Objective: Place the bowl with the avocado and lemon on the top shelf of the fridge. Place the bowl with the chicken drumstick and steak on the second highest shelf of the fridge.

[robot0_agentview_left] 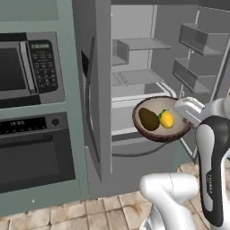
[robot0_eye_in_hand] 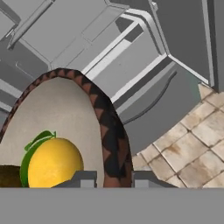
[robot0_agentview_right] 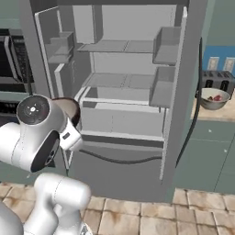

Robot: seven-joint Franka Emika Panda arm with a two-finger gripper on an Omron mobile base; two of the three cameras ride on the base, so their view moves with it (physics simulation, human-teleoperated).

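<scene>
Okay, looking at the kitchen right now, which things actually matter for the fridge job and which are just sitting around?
Part of the job:
- brown bowl, held at its rim by the gripper
- avocado and lemon inside it
- top shelf of the open fridge
- grey bowl on the counter, something red inside

Just around:
- microwave
- oven
- toaster

No text can be made out for certain. The microwave at the upper left of the left base view has a keypad whose markings are too blurred to read. Small vertical lettering on the robot arm at the lower right is likewise illegible.
</scene>
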